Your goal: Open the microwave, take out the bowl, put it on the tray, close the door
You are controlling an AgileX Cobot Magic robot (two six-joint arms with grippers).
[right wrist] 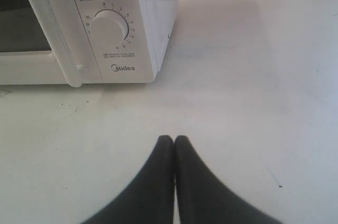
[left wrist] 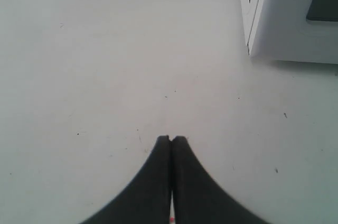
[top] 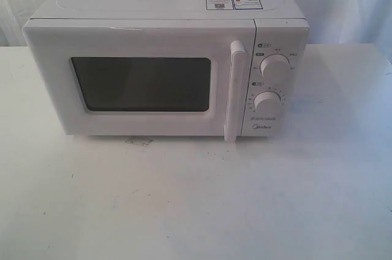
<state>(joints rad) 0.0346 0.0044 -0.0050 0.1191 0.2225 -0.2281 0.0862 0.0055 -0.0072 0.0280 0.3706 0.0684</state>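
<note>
The white Midea microwave (top: 165, 64) stands at the back of the table, its door (top: 141, 85) shut, with a dark window and a tall white bar handle (top: 234, 91). Two round knobs (top: 274, 67) sit on its right panel. The bowl is hidden and no tray is in view. Neither arm shows in the exterior view. My left gripper (left wrist: 171, 138) is shut and empty over bare table, the microwave's corner (left wrist: 253, 18) some way off. My right gripper (right wrist: 174, 138) is shut and empty, with the microwave's knob panel (right wrist: 108, 28) ahead of it.
The white table (top: 196, 198) spreads in front of the microwave, with a small grey smudge (top: 138, 141) just under the door. White curtains hang behind. A strip of table (right wrist: 253, 65) runs beside the microwave's right wall.
</note>
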